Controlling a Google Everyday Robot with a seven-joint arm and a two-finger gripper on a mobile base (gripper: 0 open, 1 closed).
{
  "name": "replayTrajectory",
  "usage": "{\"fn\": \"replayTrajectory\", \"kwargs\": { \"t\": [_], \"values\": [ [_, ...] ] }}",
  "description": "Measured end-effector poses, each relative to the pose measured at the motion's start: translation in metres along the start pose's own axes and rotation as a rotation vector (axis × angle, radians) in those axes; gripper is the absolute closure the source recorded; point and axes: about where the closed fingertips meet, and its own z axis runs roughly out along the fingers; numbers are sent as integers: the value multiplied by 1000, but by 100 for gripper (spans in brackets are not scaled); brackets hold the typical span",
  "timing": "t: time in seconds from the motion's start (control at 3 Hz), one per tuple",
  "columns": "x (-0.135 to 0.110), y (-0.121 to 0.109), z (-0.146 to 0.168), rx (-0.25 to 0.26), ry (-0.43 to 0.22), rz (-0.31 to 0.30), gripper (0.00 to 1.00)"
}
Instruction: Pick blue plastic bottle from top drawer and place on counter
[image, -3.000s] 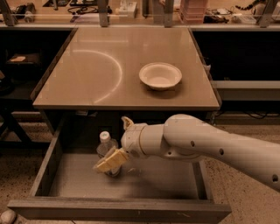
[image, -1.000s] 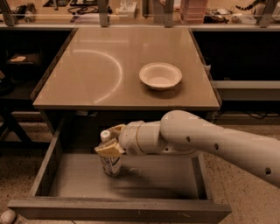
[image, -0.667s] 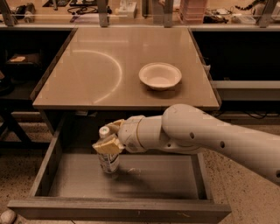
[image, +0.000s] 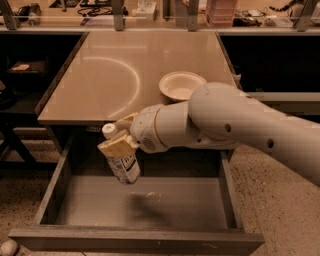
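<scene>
My gripper (image: 119, 139) is shut on the blue plastic bottle (image: 123, 162), a small clear bottle with a white cap and a white label. It holds the bottle tilted in the air inside the left part of the open top drawer (image: 135, 202), just below the front edge of the counter (image: 105, 75). The bottle's cap points up and to the left. The drawer floor under it is bare apart from a small pale speck. My white arm reaches in from the right.
A white round bowl (image: 182, 85) stands on the counter's right side. A long cluttered shelf (image: 150, 10) runs along the back. Dark open spaces flank the counter on both sides. The drawer's front panel (image: 135, 241) sticks out toward the camera.
The gripper closed on the bottle on the drawer floor and has lifted it almost straight up, still inside the open drawer, to just under the counter's front edge.
</scene>
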Motion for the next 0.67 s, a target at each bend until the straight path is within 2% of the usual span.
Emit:
{"fn": "replayTrajectory", "kwargs": {
  "t": [0.33,0.67],
  "values": [
    [-41,-8,-17,-7,-13,-27,100],
    [-77,-27,-28,-6,-30,-63,100]
  ]
}}
